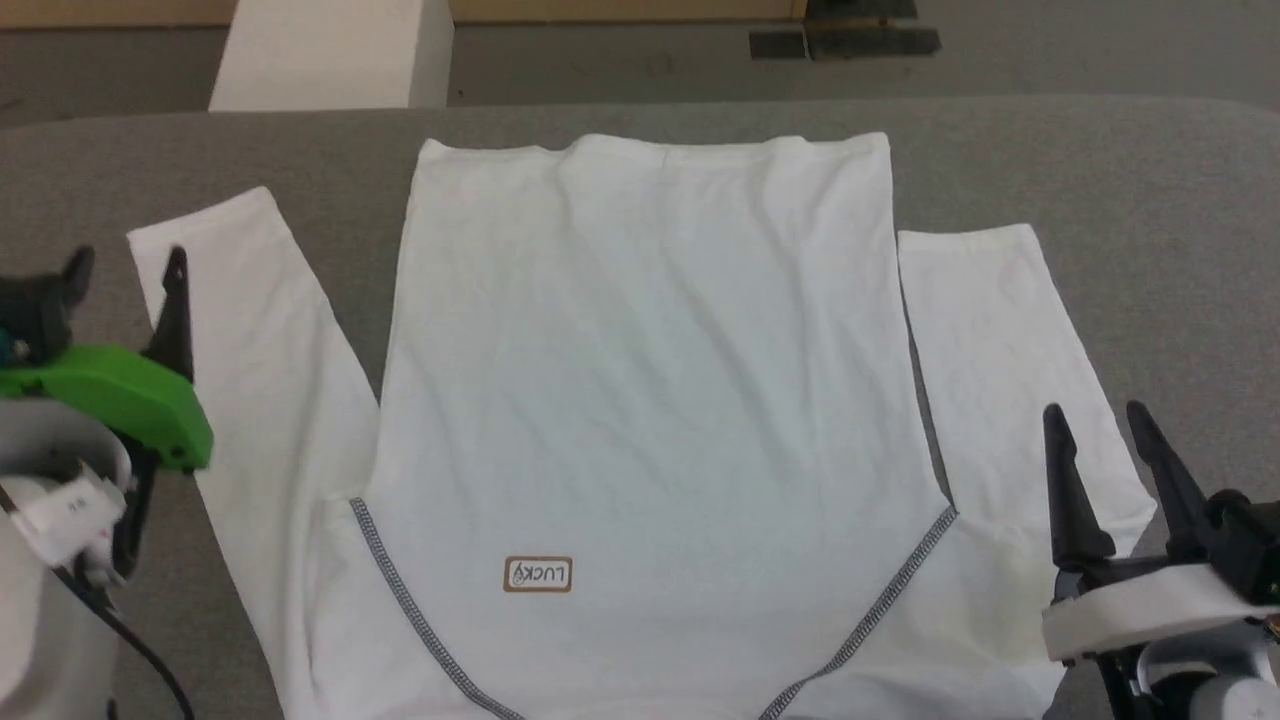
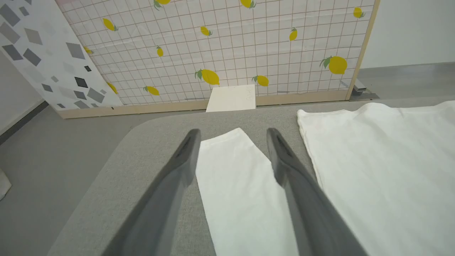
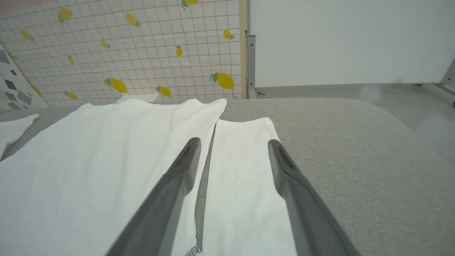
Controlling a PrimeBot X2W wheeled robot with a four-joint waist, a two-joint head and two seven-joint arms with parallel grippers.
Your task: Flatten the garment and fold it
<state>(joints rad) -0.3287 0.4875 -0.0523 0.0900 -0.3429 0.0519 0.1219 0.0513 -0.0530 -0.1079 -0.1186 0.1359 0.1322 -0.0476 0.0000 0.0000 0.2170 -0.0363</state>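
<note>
the garment (image 1: 640,380) lies flat on the desk (image 1: 1150,170). out to either side of its label (image 1: 538,575), the left fingers (image 1: 172,310) and right fingers (image 1: 1070,490) hang released over the sleeves (image 1: 270,380). a shallow pinch might drag the thin cloth into wrinkles.

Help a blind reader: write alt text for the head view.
A white long-sleeved thin fabric shirt lies flat on a grey fabric-covered table, neck nearest the camera, sleeves alongside the body. The left gripper and right gripper, both open, each sit by a sleeve.
</note>
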